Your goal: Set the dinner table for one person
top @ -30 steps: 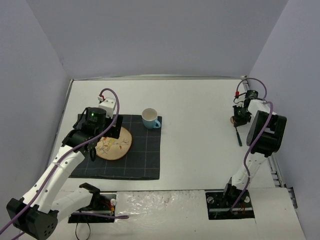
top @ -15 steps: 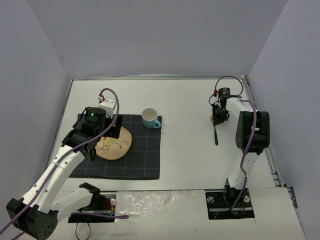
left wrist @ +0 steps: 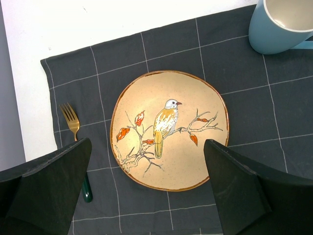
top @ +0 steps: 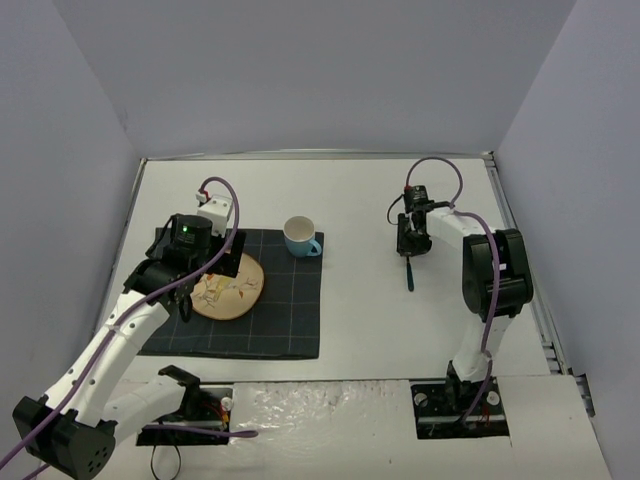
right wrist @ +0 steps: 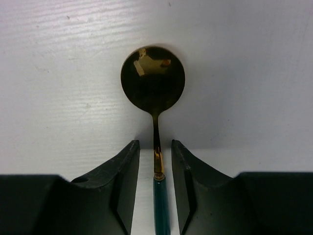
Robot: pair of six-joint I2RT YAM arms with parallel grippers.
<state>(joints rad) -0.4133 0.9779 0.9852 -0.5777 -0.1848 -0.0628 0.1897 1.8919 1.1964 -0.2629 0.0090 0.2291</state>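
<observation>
Left jaws wide open, empty, above bird plate (left wrist: 168, 129) on checked placemat (left wrist: 274, 112); fork (left wrist: 73, 128) just left of plate; blue mug (left wrist: 281, 24) at far corner; white bench (top: 370, 200) underlies all; right jaws closing on gold spoon (right wrist: 153, 81), well right of placemat; likely step: placing spoon; next, carry it leftward beside plate.

mug (left wrist: 279, 27) cropped at top edge, fork (left wrist: 71, 120) partly behind left tool finger (left wrist: 44, 186), spoon (right wrist: 153, 85) handle cropped below

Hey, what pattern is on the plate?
A bird on a branch with red leaves, on the tan plate; clearest in left wrist view.
</observation>
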